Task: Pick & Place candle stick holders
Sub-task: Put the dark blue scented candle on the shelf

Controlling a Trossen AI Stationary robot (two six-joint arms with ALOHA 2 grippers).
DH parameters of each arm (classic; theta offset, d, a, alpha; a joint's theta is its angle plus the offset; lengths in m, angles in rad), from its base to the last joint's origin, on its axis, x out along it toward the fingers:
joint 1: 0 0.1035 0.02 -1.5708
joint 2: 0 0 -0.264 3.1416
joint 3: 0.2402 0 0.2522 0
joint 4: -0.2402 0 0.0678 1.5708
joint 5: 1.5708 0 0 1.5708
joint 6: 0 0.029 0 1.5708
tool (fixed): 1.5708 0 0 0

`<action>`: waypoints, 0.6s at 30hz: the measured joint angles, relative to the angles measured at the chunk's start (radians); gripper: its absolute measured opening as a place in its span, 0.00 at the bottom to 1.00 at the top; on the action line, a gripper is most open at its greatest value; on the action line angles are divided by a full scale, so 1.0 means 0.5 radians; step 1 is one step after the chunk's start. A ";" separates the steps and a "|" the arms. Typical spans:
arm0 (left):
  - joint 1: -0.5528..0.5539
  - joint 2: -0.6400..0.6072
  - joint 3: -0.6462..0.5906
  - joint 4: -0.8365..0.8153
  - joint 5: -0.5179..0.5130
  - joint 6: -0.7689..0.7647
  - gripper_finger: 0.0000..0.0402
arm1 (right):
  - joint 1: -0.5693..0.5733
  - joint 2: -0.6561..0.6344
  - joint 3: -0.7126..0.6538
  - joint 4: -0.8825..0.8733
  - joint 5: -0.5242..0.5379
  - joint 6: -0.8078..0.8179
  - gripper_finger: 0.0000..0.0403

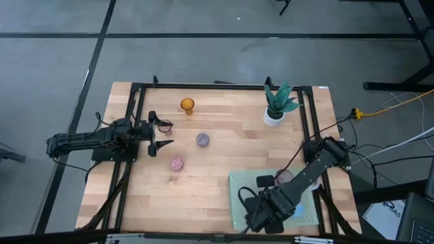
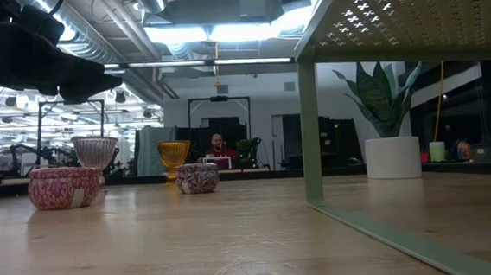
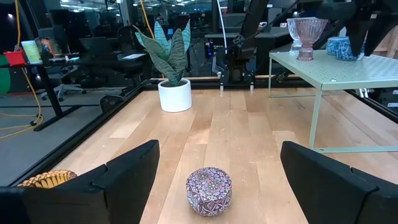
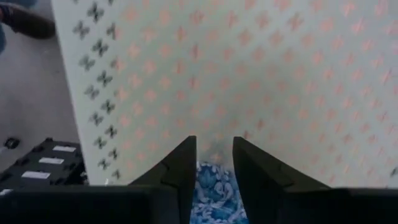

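Glass is what the amber and clear holders here look made of, so each is judged stiff, smooth, breakable and light; a grip across the round wall, low down, is judged safest.

On the perforated mat [image 1: 239,186], which is seen as a raised shelf in the low view, the right gripper [image 4: 214,163] is set over the blue holder [image 4: 214,193]. That holder lies between the jaws, which stand narrowly apart on either side of it; whether they already press on it cannot be told. A stemmed clear holder [image 3: 306,36] stands on the same mat, beyond them.

The left gripper [image 3: 217,186] is held wide open, with the purple holder [image 3: 209,190] on the table straight ahead between its fingers, not yet touched. The pink holder [image 1: 176,163] sits to one side of those jaws and the amber holder [image 1: 187,105] to the other.
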 joint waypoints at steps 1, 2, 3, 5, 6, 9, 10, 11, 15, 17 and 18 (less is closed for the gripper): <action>0.000 0.000 0.000 0.000 0.000 0.000 0.83 | 0.011 -0.003 0.001 -0.017 -0.002 0.005 0.27; 0.000 0.000 0.000 0.000 0.000 0.000 0.83 | 0.024 -0.007 0.000 -0.034 -0.008 0.007 0.26; 0.000 0.000 0.000 0.000 0.000 0.000 0.83 | 0.034 -0.008 0.001 -0.053 -0.011 0.010 0.26; 0.000 0.000 0.000 0.000 0.000 0.000 0.83 | 0.053 -0.008 0.001 -0.073 -0.011 0.039 0.26; 0.000 0.000 0.000 0.000 0.000 0.000 0.83 | 0.063 -0.009 0.001 -0.071 -0.013 0.048 0.26; -0.001 0.000 0.000 0.000 0.000 0.000 0.83 | 0.095 -0.031 0.000 -0.069 -0.026 0.060 0.26; 0.000 0.000 0.000 0.000 0.000 0.000 0.83 | 0.099 -0.042 0.000 -0.070 -0.032 0.073 0.26; 0.000 0.000 0.000 0.000 0.000 0.000 0.83 | 0.103 -0.047 0.001 -0.070 -0.037 0.094 0.26; 0.000 0.000 0.001 0.000 0.000 0.000 0.83 | 0.097 -0.069 0.000 -0.067 -0.024 0.099 0.26; 0.000 0.000 0.001 0.000 0.000 0.000 0.83 | 0.073 -0.096 0.000 -0.064 0.016 0.098 0.26; -0.001 0.000 0.000 0.000 0.000 0.000 0.83 | 0.055 -0.111 0.000 -0.057 0.052 0.098 0.26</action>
